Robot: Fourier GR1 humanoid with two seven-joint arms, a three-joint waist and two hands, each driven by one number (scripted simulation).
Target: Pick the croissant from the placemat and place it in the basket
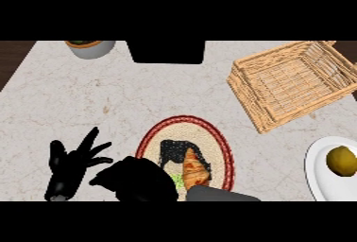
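The croissant (196, 170) lies on the oval placemat (220, 142), toward the mat's near right part, with a dark shadow just behind it and a speck of green beside its near end. It has not been lifted, so the picking step is not done, and everything after it is left too: the carry across the counter (105, 94) and the drop into the wicker basket (296, 82), which sits tilted at the counter's far right corner, well apart from the mat. The right hand (140, 182) is a dark bulk over the mat's near left edge, just beside the croissant. Whether it touches the pastry I can't tell from here, nor whether its fingers are spread or closed; its grey forearm enters at the near edge just right of it. The left hand (70, 165) rests near the counter's near left part, fingers splayed and upright, holding nothing. A white plate (320, 182) with a yellowish fruit (342, 160) sits at the near right edge. A grey pot (90, 48) and a black block (167, 51) stand along the far edge.
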